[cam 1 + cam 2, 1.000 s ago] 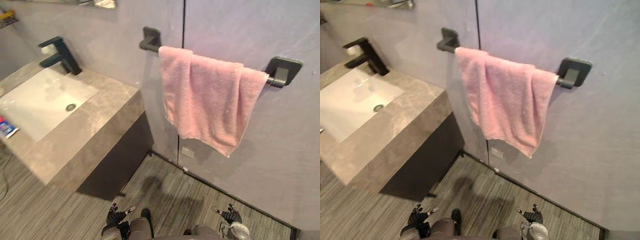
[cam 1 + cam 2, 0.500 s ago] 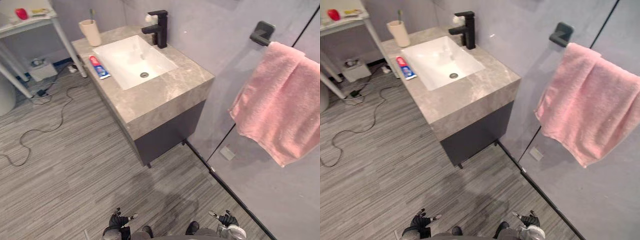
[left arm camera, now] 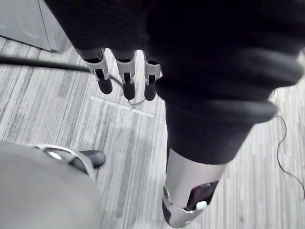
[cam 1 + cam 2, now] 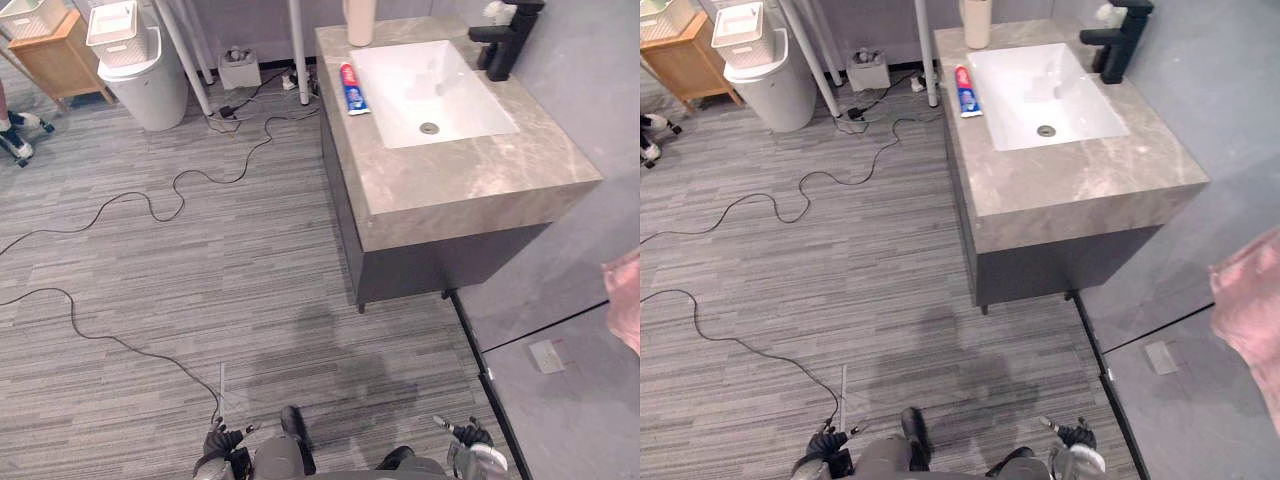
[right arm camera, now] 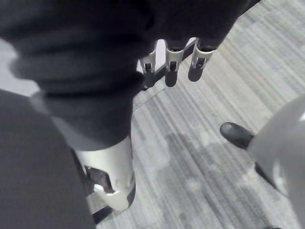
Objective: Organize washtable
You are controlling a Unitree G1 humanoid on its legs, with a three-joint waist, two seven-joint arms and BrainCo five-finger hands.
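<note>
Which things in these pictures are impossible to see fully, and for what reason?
Cup: left eye view, upper edge cuts off its top; contents unknown.
Faucet: same view, upper edge cuts off its top.
Pink towel: right eye view, right edge cuts it; how it hangs is unknown.
Toothpaste tube: too small to tell whether it is capped.

Grey plank floor (image 4: 200, 280) all round me. Far off on my left: white toilet (image 4: 150, 90) w/ a white basket (image 4: 113, 20) on its lid. Just beside it, a small wooden stand (image 4: 62, 62) w/ another basket (image 4: 28, 14) on top. Two white poles (image 4: 185, 60) by the toilet, small white box (image 4: 240, 70) on the floor betw. them. Someone's shoe (image 4: 18, 145) at the left edge. Wall plate (image 4: 547, 356) low on the grey wall (image 4: 590, 400), my right.
</note>
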